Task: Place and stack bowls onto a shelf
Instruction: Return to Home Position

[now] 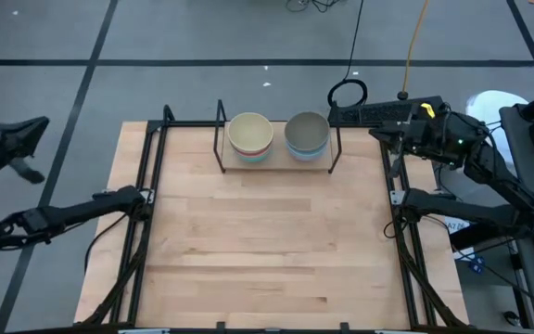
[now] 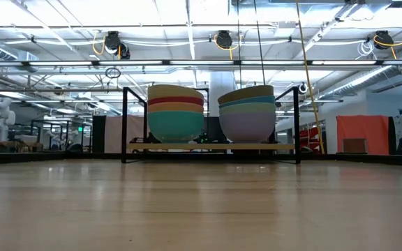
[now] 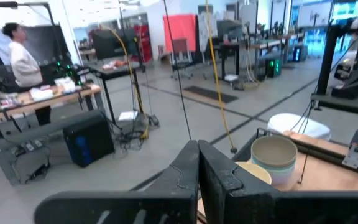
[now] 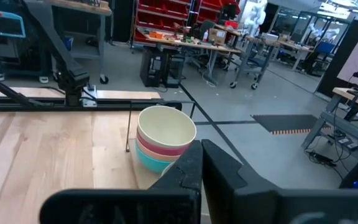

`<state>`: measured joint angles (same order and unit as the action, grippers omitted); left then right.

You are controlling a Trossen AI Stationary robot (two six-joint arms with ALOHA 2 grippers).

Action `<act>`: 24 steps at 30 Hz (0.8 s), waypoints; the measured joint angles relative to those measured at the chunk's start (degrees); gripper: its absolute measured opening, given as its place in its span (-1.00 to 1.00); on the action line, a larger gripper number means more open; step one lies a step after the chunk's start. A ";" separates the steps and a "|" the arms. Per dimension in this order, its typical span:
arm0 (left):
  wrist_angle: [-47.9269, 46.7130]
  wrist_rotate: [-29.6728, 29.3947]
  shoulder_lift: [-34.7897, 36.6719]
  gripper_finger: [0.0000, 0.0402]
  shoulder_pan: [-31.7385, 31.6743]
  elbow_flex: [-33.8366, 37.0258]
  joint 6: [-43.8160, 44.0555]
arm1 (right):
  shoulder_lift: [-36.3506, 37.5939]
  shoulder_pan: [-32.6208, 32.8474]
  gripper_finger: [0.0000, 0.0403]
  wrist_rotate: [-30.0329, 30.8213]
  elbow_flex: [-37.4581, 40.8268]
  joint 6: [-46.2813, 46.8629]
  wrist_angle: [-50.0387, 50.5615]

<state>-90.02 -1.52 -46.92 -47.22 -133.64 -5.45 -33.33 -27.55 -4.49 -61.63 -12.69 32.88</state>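
Right claw (image 4: 199, 151) before half-hidden bowl stack (image 4: 165, 132)

The left arm (image 1: 72, 211) lies folded well to the left of the shelf (image 1: 220, 139), its upper link stretched outward and the forearm doubled back. The left gripper (image 1: 33, 128) points toward the shelf from far off, its fingers (image 3: 179, 174) pressed together (no gap shows between them). The right arm (image 1: 489, 199) is folded likewise on the shelf's right. The right gripper (image 1: 383, 133) sits just beside the shelf's right end, its fingers (image 4: 225, 168) closed against each other and holding nothing.
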 joint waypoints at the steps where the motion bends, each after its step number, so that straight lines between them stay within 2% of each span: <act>1: -0.02 0.03 0.79 -0.98 0.00 0.02 0.00 | 0.21 0.00 -1.00 0.00 0.00 0.00 -0.02; 18: -0.02 0.25 15.72 -0.93 0.00 3.13 2.59 | 2.51 0.00 -1.00 0.00 0.00 -0.08 -0.04; 24: -0.02 3.67 20.00 -0.98 -0.02 4.46 4.13 | 2.51 0.00 -1.00 0.00 0.00 -0.01 -0.02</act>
<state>-90.04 2.14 -26.92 -47.24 -129.18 -1.32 -30.83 -27.55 -4.49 -61.63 -12.70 32.86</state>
